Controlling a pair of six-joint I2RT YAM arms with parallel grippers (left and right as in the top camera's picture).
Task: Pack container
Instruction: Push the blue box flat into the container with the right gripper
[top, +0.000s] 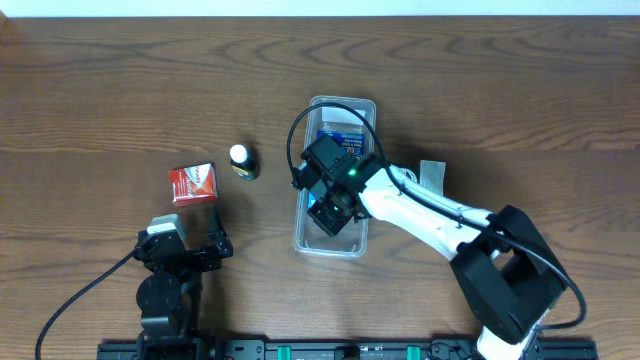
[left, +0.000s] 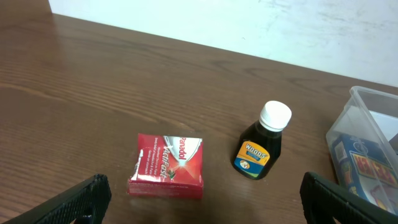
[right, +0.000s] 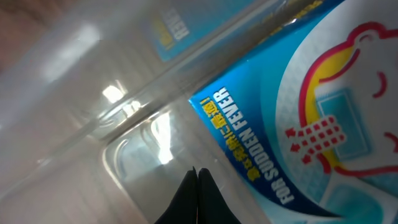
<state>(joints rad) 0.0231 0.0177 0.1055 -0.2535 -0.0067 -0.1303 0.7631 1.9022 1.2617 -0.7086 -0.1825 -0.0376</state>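
Note:
The clear container (top: 341, 102) stands lengthwise at mid-table, with a blue box (top: 340, 133) inside. My right gripper (top: 331, 214) is down inside the container's near half. In the right wrist view its fingers (right: 197, 172) are pressed together with nothing between them, beside the blue "For Sudden Fever" box (right: 298, 124) and the container's wall (right: 93, 124). A red box (top: 192, 184) and a small dark bottle with a white cap (top: 242, 161) lie left of the container. My left gripper (top: 186, 249) is open and empty, just short of the red box (left: 166, 165) and bottle (left: 261, 146).
A small pale flat piece (top: 432, 175) lies right of the container, by my right arm. The container's corner (left: 367, 112) with the printed box shows at the right edge of the left wrist view. The table's far edge meets a white wall.

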